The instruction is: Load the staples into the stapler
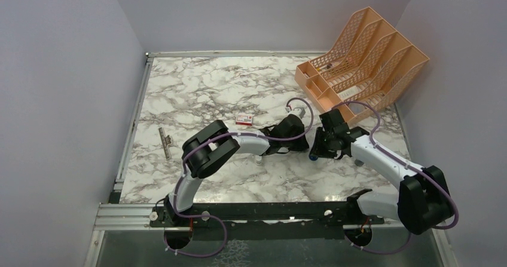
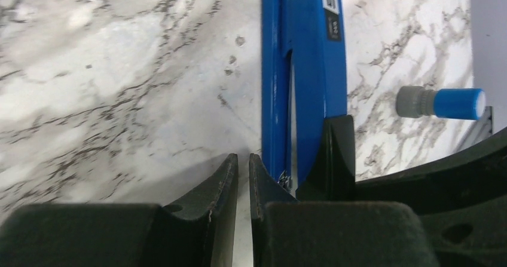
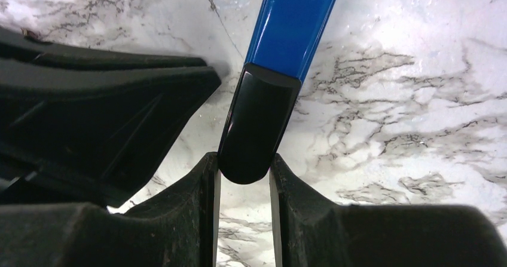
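The top camera sits high behind the arms, tilted down over the whole marble table (image 1: 203, 88), with the arm bases along its bottom edge. Each wrist camera rides just behind its own fingers, low and very close to the tabletop. The left gripper (image 2: 243, 171) view looks along the blue-and-black tool (image 2: 305, 70) from one end, and the right gripper (image 3: 245, 171) view from the same, black end. All three views share that mid-table spot.

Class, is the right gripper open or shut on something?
Shut on the blue-and-black tool: its black end sits pinched between the fingers of the right gripper.
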Motion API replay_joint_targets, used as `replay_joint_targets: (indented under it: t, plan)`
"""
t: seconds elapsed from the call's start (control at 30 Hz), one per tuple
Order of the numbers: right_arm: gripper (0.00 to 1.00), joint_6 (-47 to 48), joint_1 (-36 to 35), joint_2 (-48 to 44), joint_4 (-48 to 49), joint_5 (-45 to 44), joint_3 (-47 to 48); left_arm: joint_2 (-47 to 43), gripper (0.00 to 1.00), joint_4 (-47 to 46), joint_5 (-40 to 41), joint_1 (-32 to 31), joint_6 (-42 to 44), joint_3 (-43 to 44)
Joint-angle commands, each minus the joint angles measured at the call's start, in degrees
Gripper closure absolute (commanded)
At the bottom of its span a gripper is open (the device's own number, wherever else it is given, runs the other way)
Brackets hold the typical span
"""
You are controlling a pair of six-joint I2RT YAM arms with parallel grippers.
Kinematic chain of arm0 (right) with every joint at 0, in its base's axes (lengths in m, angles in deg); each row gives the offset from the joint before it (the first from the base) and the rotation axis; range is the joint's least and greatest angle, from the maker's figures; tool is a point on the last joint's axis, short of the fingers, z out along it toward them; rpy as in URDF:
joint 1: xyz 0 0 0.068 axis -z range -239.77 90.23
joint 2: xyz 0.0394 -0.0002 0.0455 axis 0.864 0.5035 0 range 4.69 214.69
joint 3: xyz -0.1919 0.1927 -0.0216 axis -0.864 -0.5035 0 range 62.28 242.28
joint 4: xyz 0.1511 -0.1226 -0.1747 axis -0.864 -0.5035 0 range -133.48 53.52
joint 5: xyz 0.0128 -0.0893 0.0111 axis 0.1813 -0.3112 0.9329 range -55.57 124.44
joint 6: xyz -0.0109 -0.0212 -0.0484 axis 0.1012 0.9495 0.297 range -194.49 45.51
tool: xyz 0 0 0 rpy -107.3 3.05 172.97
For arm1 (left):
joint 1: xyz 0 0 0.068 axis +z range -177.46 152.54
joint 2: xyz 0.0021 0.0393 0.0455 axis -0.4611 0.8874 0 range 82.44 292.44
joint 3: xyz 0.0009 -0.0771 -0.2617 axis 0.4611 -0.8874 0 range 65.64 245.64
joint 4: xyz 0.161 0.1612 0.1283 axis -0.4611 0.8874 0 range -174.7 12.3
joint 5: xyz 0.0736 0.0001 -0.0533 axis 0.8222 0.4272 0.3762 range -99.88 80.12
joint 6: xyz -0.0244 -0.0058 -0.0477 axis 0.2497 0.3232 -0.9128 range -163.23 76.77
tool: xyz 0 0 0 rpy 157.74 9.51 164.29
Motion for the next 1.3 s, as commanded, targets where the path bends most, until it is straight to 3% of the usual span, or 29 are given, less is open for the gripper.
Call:
replay_joint_targets:
  t: [0.0,0.5,0.67,0.9,1.03,1.27]
  plan:
    - [0.77,-0.7,0.0,2.6,2.5,-4.6,-0.9,-2.9,0.86,6.8,6.7,-0.1,2.6,-2.1]
    - [0.72,-0.7,0.0,8.7,0.4,-6.3,0.8,-4.9,0.86,7.1,7.7,-0.1,2.1,-4.1]
    - [0.71,-1.4,0.0,7.6,-1.1,-6.9,2.7,-6.9,0.86,3.3,7.0,-0.1,0.3,-7.5]
    - [0.57,-1.2,0.0,-1.1,-4.3,-9.2,10.0,-7.0,0.84,1.4,6.3,-0.1,0.1,-8.1]
    - [0.40,0.1,0.0,-1.1,-4.3,-10.9,11.0,-6.7,0.83,1.2,6.1,-0.1,0.3,-7.8]
    - [0.41,-0.6,0.0,3.4,-5.7,-10.0,10.9,-6.8,0.82,1.2,6.5,0.0,1.0,-8.1]
